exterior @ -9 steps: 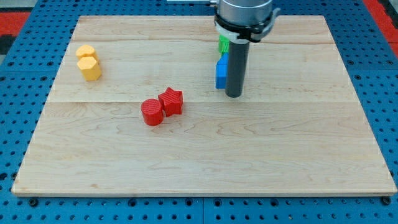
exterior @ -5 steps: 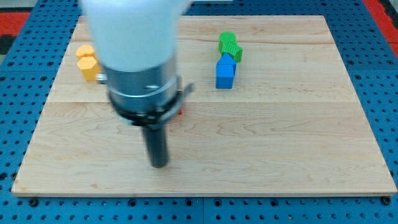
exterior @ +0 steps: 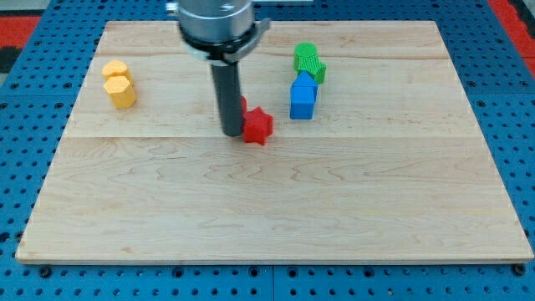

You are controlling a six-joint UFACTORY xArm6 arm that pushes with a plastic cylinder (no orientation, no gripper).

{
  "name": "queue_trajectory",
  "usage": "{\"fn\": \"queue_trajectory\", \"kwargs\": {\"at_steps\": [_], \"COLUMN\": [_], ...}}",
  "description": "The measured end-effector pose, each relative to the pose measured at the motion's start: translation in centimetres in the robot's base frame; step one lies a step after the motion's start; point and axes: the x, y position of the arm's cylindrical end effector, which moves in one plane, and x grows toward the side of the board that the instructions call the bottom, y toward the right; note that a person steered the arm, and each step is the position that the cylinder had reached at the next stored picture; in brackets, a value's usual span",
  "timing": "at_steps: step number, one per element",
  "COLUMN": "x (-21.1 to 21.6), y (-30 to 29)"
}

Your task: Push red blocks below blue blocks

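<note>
Camera view. A pale wooden board (exterior: pixel 276 209) made of joined planks, grain running left to right, fills most of the frame. It lies on a blue pegboard (exterior: pixel 25 125) with regular rows of holes; a strip of red surface shows at the view's top left and top right corners.

My tip (exterior: pixel 231 133) is down on the board, a little left of centre and above the middle. The arm carries no jaws, only the dark rod, so there is nothing to open or close.

A red star-shaped block (exterior: pixel 257 125) sits just to the right of my tip, touching the rod or nearly so. A sliver of a second red block (exterior: pixel 243 106) shows behind the rod; its shape cannot be made out.

A blue block (exterior: pixel 303 98), boxy, stands near the red star, up and to the view's right, apart from it. A blue triangular block (exterior: pixel 308 61) touches the boxy one from above.

Two yellow blocks (exterior: pixel 119 84), one against the other, sit well apart at the view's left.
</note>
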Motion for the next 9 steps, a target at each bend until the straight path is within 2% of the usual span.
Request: {"fn": "queue_trajectory", "kwargs": {"at_steps": [1, 2, 4, 5, 6, 7, 8, 9], "x": [1.3, 3.3, 3.2, 5.8, 7.9, 3.7, -2.8, -6.1], "y": [3.1, 3.6, 10.4, 10.8, 4.5, -2.1, -5.7, -5.3]}}
